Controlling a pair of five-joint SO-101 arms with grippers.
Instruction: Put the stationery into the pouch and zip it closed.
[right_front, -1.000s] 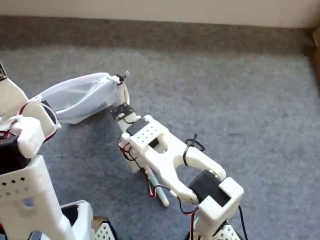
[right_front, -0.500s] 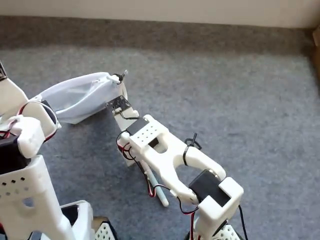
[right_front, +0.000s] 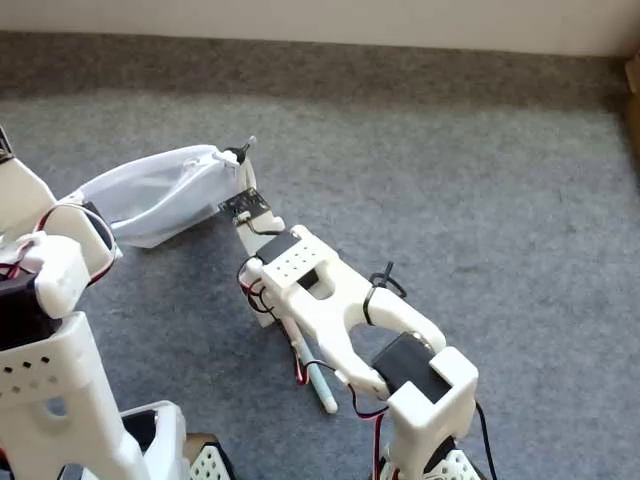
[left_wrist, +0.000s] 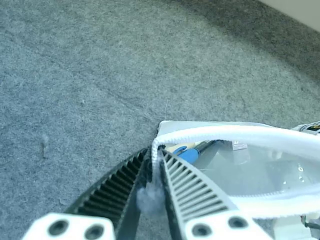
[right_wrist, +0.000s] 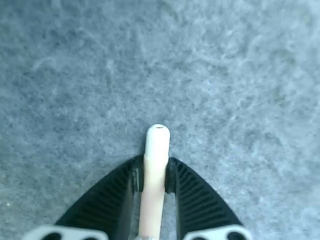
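The right gripper (right_wrist: 154, 161) is clamped on one white pen (right_wrist: 157, 142), whose end pokes past the fingertips above the grey carpet (right_wrist: 240, 75). The left gripper (left_wrist: 156, 152) pinches the rim of the one white pouch (left_wrist: 235, 134). The left wrist view looks into the pouch's open mouth, where one blue pen (left_wrist: 190, 153) lies. The high view shows the pouch from outside.

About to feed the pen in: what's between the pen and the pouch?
In the high view, bare carpet lies between pen and pouch; the right arm hides part of that stretch.
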